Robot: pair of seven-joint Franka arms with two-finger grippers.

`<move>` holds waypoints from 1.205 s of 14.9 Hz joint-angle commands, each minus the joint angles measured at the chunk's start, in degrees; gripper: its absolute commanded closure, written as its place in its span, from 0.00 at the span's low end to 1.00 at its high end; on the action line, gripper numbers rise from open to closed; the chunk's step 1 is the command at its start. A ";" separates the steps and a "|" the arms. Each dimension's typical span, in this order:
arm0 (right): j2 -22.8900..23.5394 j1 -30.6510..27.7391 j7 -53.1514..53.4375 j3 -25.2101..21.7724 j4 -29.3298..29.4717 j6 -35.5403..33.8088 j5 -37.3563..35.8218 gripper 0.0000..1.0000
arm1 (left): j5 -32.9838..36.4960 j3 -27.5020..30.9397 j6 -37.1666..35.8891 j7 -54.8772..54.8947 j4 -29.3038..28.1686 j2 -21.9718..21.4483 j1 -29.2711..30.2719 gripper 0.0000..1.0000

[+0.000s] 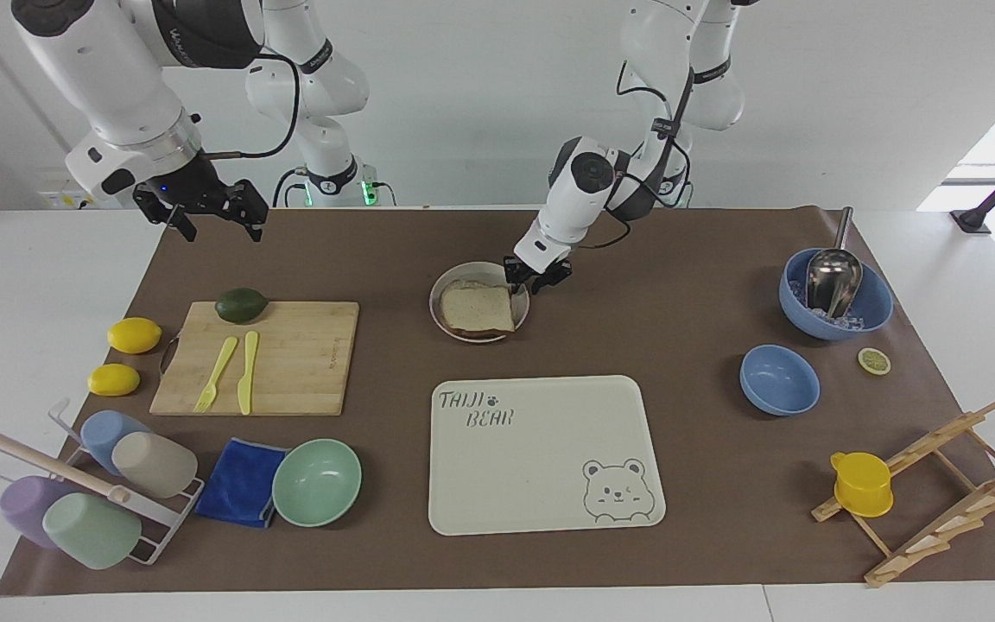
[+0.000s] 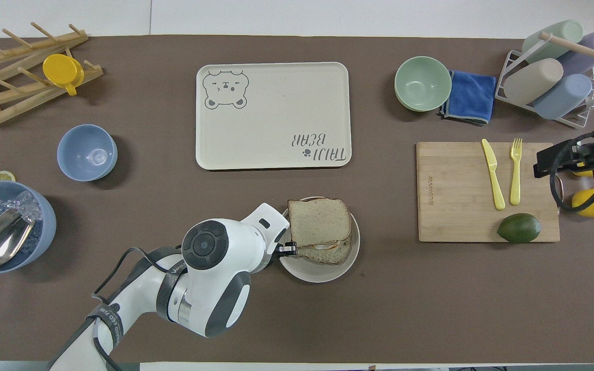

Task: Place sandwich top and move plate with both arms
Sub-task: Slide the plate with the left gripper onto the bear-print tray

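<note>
The sandwich top (image 1: 478, 308) (image 2: 320, 221), a speckled brown bread slice, lies on the lower slice and filling on the small round cream plate (image 1: 476, 339) (image 2: 317, 275), which stands nearer to the robots than the bear tray. My left gripper (image 1: 532, 281) (image 2: 287, 249) is down at the plate's rim, on the side toward the left arm's end of the table. My right gripper (image 1: 208, 220) (image 2: 570, 159) hangs open and holds nothing, over the table's edge by the cutting board.
The cream bear tray (image 1: 541, 510) lies beside the plate, farther from the robots. A cutting board (image 1: 290, 380) carries a yellow fork, a yellow knife and an avocado. Two lemons, a cup rack, a blue cloth, a green bowl, two blue bowls and a wooden rack surround them.
</note>
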 commanded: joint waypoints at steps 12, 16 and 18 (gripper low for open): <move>0.36 -1.06 -2.73 0.50 0.79 0.10 -0.28 0.00 | -1.00 0.83 0.78 0.54 1.14 0.82 0.28 1.00; 0.36 -0.88 -2.65 0.59 0.88 0.27 -0.46 0.00 | -1.00 0.83 -4.38 0.54 4.48 0.56 3.09 1.00; 0.36 -1.06 -2.65 0.59 0.88 0.36 -0.46 0.00 | -1.00 0.83 -8.78 0.54 7.99 0.65 4.93 1.00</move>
